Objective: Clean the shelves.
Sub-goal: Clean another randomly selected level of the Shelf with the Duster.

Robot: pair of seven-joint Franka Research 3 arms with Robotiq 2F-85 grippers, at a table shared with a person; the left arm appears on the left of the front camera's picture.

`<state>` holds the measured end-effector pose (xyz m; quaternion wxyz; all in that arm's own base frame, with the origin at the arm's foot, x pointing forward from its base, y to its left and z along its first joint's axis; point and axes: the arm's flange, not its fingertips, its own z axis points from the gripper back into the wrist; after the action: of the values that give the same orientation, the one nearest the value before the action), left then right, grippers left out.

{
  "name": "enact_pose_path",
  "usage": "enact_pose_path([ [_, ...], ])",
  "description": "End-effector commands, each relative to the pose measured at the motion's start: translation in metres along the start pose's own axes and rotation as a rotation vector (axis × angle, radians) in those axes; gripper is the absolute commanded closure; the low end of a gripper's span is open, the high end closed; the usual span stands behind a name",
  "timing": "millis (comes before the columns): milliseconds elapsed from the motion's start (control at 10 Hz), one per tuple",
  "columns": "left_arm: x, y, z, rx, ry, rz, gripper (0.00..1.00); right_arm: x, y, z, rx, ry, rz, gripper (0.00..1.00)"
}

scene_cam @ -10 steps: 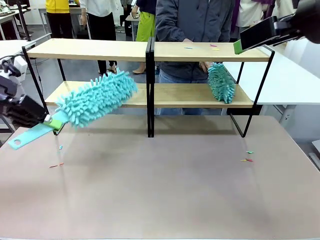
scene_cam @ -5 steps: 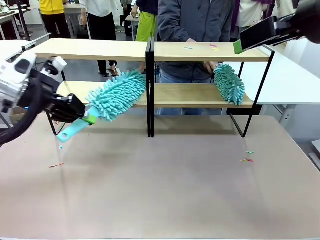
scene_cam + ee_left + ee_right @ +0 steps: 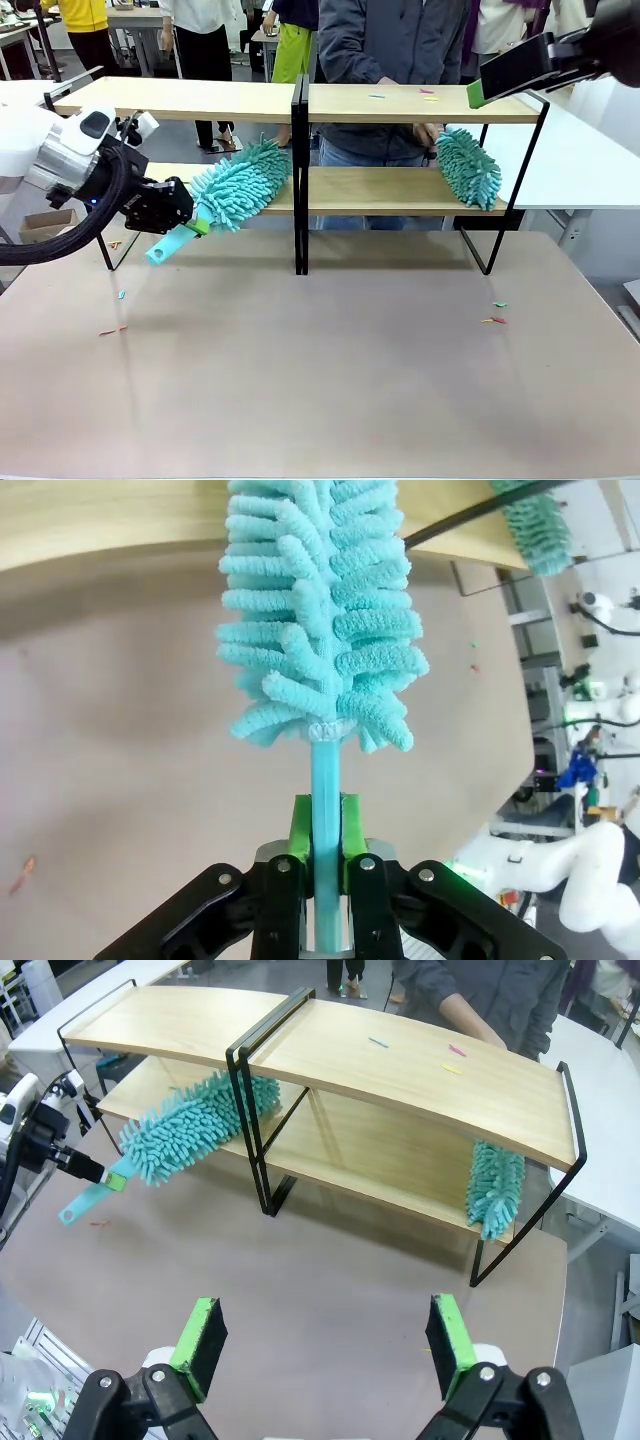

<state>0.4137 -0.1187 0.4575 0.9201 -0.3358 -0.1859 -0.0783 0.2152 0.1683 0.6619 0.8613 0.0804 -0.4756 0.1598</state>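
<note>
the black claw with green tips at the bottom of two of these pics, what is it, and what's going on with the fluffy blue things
Those claws are the hands of two robot arms at a table. Two of the pictures come from cameras on the arms' wrists, looking along the fingers. The other comes from a fixed camera facing a person across the table.

The left hand is shut on the handle of a turquoise duster, whose fluffy head lies on the lower left board of the shelves. The right hand is open and holds nothing, high above the table.

The person behind the shelves has a second duster on the lower right board. A few small coloured scraps lie on the top board and on the table.
</note>
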Motion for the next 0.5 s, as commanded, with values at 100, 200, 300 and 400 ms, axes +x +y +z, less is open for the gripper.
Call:
enact_pose_path([
  [100,0.007,0.002,0.010,0.079,0.003,0.072,0.87,-0.001,0.000,-0.001,0.003,0.002,-0.001,0.00],
  [200,0.005,0.004,0.016,0.120,-0.039,0.117,0.87,-0.001,0.000,-0.001,0.003,0.002,-0.001,0.00],
  [300,0.000,0.009,0.027,0.154,-0.062,0.191,0.87,-0.001,0.000,-0.001,0.003,0.002,-0.001,0.00],
  [400,-0.004,0.013,0.035,0.194,-0.093,0.242,0.87,-0.001,0.000,-0.001,0.003,0.002,-0.001,0.00],
])
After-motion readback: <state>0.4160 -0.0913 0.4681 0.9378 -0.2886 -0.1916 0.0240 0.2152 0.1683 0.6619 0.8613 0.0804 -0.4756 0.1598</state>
